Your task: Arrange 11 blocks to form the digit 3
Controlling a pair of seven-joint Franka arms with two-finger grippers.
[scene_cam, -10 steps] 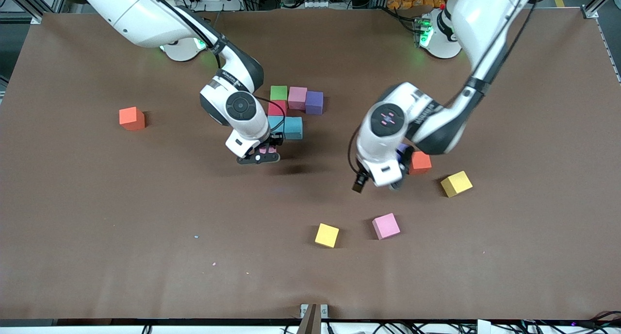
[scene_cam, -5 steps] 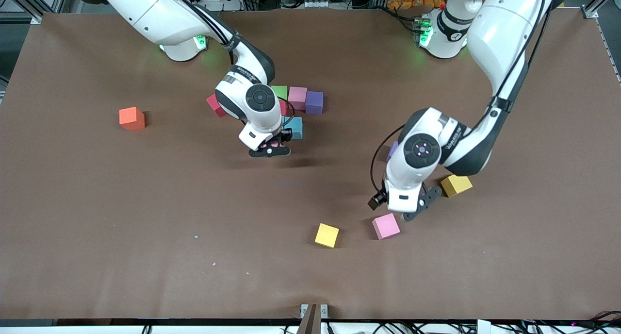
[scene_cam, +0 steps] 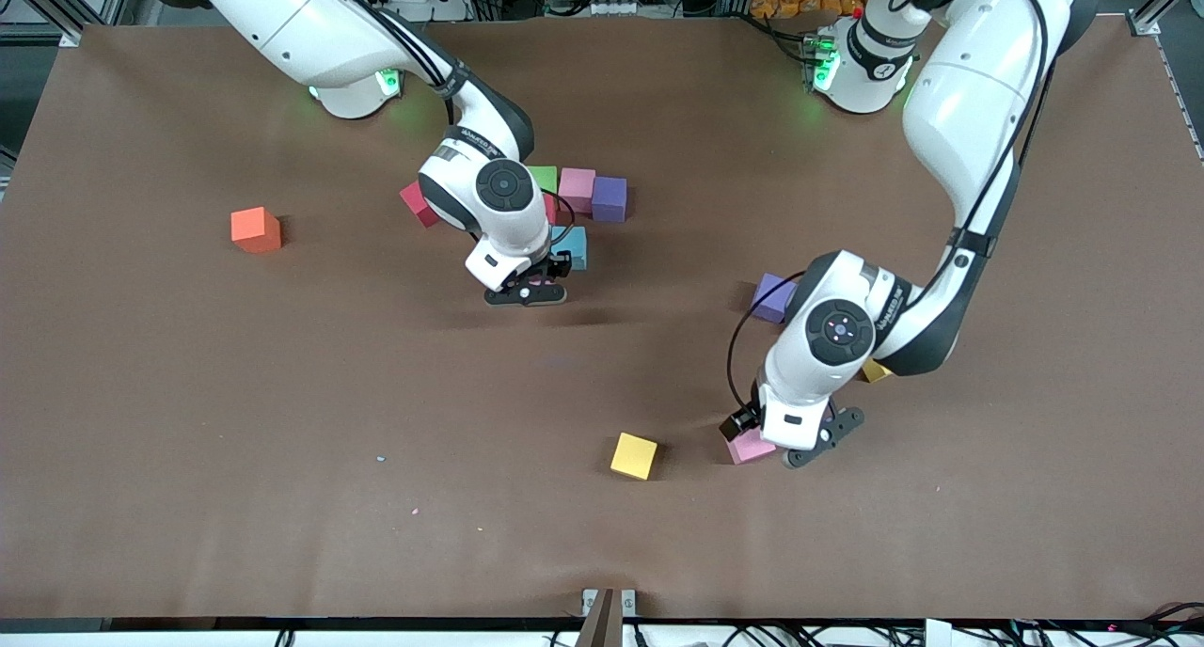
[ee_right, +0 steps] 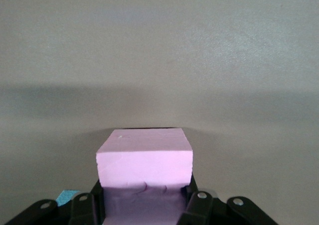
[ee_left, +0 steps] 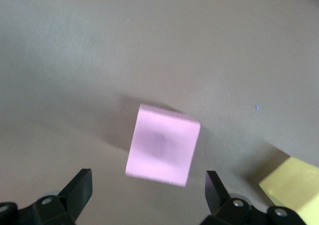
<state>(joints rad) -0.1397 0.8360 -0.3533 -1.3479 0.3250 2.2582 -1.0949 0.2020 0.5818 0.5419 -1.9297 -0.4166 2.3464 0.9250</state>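
Observation:
My right gripper [scene_cam: 527, 291] is shut on a pink block [ee_right: 144, 158] and holds it low over the table, just beside the light blue block [scene_cam: 573, 247]. That block belongs to a cluster with the green [scene_cam: 542, 177], pink [scene_cam: 577, 188] and purple [scene_cam: 609, 198] blocks and a partly hidden red one [scene_cam: 549, 207]. My left gripper [scene_cam: 788, 449] hangs open over another pink block [scene_cam: 749, 448]. This block [ee_left: 163, 144] lies on the table ahead of the spread fingers [ee_left: 79, 186]. A purple block [scene_cam: 774, 297] and an orange block [scene_cam: 256, 228] lie apart.
A yellow cube [scene_cam: 634, 455] lies beside the pink block under my left gripper. Another yellow cube [scene_cam: 875, 372] is mostly hidden under the left arm. A dark red cube [scene_cam: 414, 203] peeks out beside the right arm's wrist.
My left arm has swung toward the front camera and come down over the loose pink block, uncovering the purple block. My right gripper moved its pink block toward the cluster, then stayed.

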